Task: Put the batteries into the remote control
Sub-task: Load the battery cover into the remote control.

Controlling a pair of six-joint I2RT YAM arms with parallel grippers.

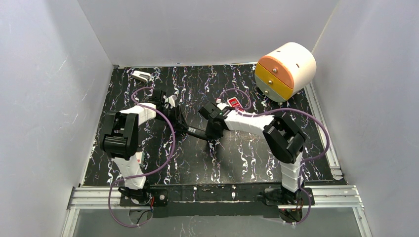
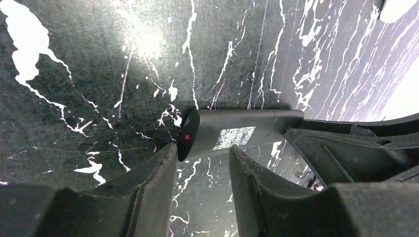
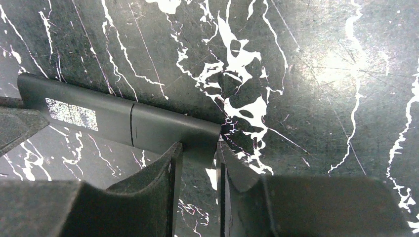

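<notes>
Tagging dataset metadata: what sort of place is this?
Most likely a lab robot test cell: plain white panel walls box in a black marbled tabletop, with an aluminium mounting rail along the near edge and loose purple cabling.

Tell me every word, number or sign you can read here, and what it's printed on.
No word or number is legible in any view.
On the remote control, a white label: a square code pattern, no readable letters.
On the end of the remote control, a red mark: too small to read.
On the red-and-white packet: print too blurred to read.
</notes>
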